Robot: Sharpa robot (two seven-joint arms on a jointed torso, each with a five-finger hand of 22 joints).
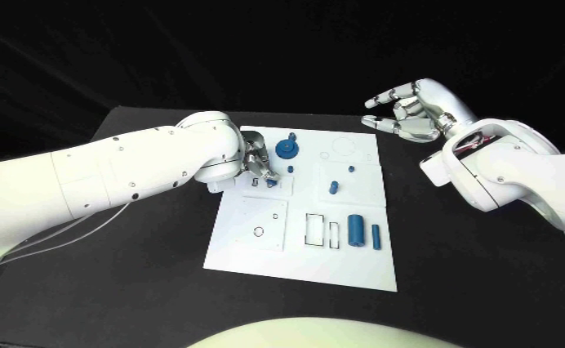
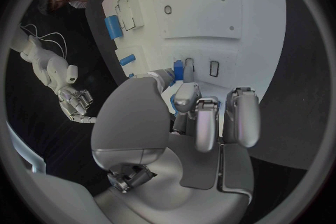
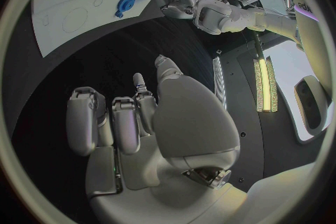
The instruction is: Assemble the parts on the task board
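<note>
The head view looks down on the task board (image 1: 300,234) from above; both wrist views, behind their hands, share it.

A robotics lab or test bench, by the look of it. A black table (image 1: 130,283) stands against a dark backdrop, carrying a white task board (image 1: 242,242) with outlined slots and small blue parts (image 1: 356,229). Two white robot arms reach over it. In the right wrist view, cabling and a strip light (image 3: 265,83) show beyond the table.
</note>
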